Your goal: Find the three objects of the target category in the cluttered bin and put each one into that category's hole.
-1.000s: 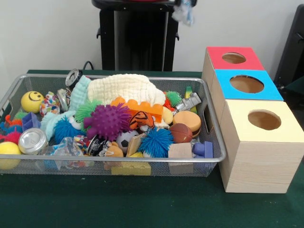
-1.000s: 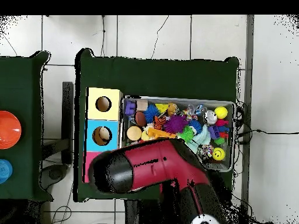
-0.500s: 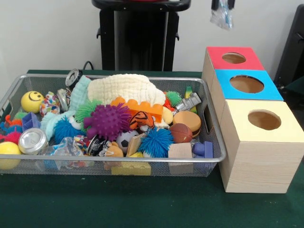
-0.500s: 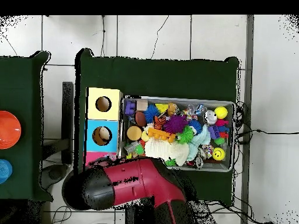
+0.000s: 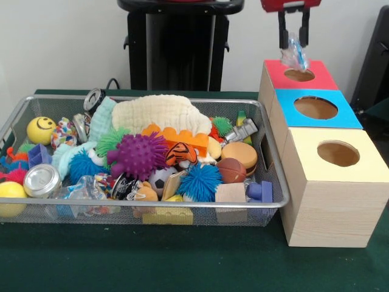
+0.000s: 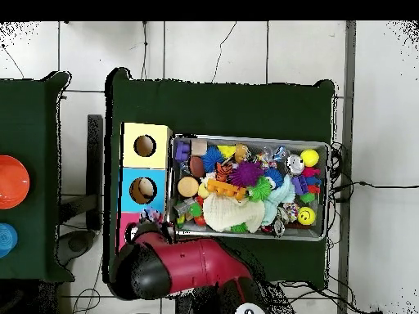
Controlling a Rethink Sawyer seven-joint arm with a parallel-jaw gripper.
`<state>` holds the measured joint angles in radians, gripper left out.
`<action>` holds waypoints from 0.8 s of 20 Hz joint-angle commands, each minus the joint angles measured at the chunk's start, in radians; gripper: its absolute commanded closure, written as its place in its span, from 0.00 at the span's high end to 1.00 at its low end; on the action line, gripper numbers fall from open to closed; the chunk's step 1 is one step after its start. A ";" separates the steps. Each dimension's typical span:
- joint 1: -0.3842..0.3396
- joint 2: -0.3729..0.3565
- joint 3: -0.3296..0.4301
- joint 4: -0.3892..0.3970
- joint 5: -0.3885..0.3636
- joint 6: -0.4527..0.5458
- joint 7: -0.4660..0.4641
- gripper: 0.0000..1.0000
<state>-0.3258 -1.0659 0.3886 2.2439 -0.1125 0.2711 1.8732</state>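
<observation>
Small crinkled clear plastic bag (image 5: 294,56), glossy, with blue and white showing through. Pinched at its top between the two dark fingers (image 5: 283,38) of the end effector (image 5: 292,42), closed on the packet. Hangs directly above the round hole (image 5: 299,74) in the red-topped box (image 5: 316,79), lower end just at the rim. Long axis roughly vertical, slightly tilted, bottom pointing down toward the opening. Beside it on the green tabletop (image 5: 182,261), blue-topped box (image 5: 340,117), yellow-topped box (image 5: 364,173) and wire bin (image 5: 152,213) heaped with toys. From overhead, only the red arm (image 6: 184,266) visible over the pink box.
</observation>
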 commanded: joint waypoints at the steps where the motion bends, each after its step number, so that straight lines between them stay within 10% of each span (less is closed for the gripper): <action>1: 0.007 0.127 -0.045 0.101 0.051 -0.129 0.238 0.00; 16: 0.029 0.286 0.005 0.012 0.052 -0.326 0.210 0.00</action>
<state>-0.3184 -0.9373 0.3780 2.3212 -0.0946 0.1203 1.8745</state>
